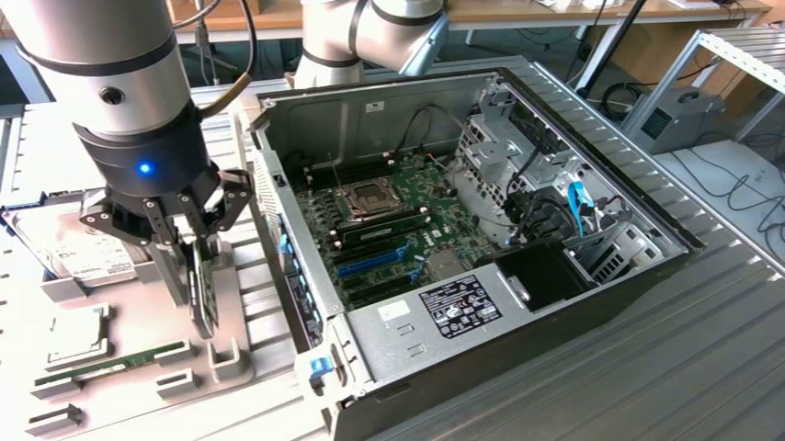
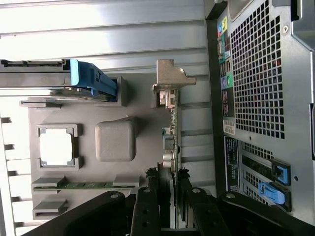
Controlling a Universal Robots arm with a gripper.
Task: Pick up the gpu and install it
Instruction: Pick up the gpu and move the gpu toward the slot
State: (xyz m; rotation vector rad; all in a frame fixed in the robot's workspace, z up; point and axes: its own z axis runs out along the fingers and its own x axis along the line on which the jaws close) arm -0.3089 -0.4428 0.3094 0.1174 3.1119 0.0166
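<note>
The gpu (image 1: 202,292) stands on edge over the grey parts holder (image 1: 233,354), just outside the computer case at the exterior view's left. My gripper (image 1: 187,246) comes down on it from above, and its fingers (image 1: 157,230) are shut on the card's upper edge. In the wrist view the gpu (image 2: 172,140) appears edge-on with its silver end bracket (image 2: 170,81) at the far end, pinched in my gripper (image 2: 170,194) between the black fingers (image 2: 146,201). Whether the card's lower edge still sits in the holder I cannot tell.
The open computer case (image 1: 638,266) lies on its side, showing the motherboard (image 1: 405,216) with blue slots (image 1: 368,262). On the holder lie a hard drive (image 1: 73,253), a processor (image 1: 80,338) and a RAM stick (image 1: 110,365). A second robot arm's base (image 1: 368,28) stands behind the case.
</note>
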